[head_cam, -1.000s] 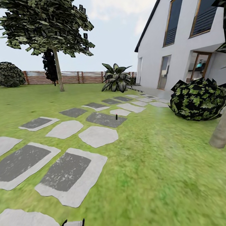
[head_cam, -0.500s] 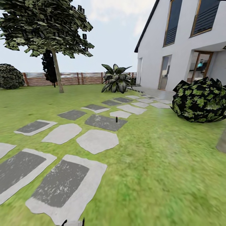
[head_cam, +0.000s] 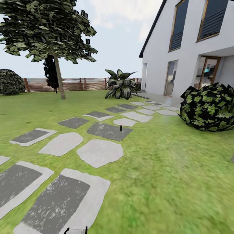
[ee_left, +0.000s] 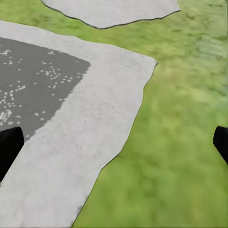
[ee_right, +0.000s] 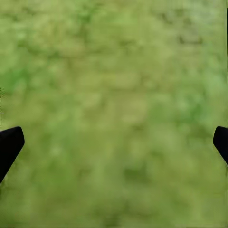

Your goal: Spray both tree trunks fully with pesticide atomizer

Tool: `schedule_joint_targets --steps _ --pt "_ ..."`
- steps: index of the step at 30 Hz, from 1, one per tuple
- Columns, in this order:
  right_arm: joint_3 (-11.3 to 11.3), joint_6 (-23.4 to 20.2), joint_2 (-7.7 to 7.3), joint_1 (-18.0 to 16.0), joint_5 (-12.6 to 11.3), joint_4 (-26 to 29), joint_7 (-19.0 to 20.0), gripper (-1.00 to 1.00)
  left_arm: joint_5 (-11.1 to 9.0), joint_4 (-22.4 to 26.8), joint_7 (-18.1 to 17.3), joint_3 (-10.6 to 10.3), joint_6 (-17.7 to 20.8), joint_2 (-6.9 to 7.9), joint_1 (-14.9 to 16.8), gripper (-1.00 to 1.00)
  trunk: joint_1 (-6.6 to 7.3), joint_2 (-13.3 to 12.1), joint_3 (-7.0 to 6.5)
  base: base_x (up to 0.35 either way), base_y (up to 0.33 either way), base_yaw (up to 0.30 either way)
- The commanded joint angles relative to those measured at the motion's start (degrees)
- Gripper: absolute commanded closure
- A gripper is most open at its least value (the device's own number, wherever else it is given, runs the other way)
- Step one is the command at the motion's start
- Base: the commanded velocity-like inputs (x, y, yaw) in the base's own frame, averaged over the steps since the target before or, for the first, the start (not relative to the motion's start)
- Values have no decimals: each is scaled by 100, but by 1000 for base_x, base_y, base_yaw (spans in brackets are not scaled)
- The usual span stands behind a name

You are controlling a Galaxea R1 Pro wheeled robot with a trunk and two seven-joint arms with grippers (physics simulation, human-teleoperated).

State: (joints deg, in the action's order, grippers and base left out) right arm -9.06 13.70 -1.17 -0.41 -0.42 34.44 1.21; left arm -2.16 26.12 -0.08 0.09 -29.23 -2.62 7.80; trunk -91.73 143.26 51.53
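Sprayer (head_cam: 121, 128) upright at paving stone's (head_cam: 109, 131) edge, by the grass (head_cam: 175, 169). Left pincer (ee_left: 114, 142) spread, nothing between. Right pincer (ee_right: 114, 142) spread over grass.

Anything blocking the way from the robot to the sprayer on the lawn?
Nothing visible. The sprayer stands upright at the edge of a dark paving stone, with only flat stones and grass ahead of it. The bush sits well off to the right.

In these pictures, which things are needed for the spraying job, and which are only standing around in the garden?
For the job:
- atomizer, upright at the edge of a dark paving stone
- tree near the fence
- grass

Just there:
- paving stones
- house
- fence
- dark bush
- leafy plant
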Motion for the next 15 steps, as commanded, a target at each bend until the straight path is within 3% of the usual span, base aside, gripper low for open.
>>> schedule_joint_targets --steps 1,3,7,15 --pt "-10 19 -2 -3 -4 42 14 -100 -21 -5 -1 0 -18 -1 3 -100 -2 2 6 327 0 0" --pt "-9 14 -12 -3 -2 543 18 -100 -20 -5 -1 0 -18 -1 3 -100 -2 2 6 327 0 0" --pt "-8 4 -19 -3 -2 1022 19 -100 -15 -5 -1 0 -18 -2 3 -100 -2 2 6 327 0 0" --pt "-3 -14 -22 -3 -2 1111 27 -100 -11 107 6 0 -17 2 15 -100 -2 2 6 327 0 0"
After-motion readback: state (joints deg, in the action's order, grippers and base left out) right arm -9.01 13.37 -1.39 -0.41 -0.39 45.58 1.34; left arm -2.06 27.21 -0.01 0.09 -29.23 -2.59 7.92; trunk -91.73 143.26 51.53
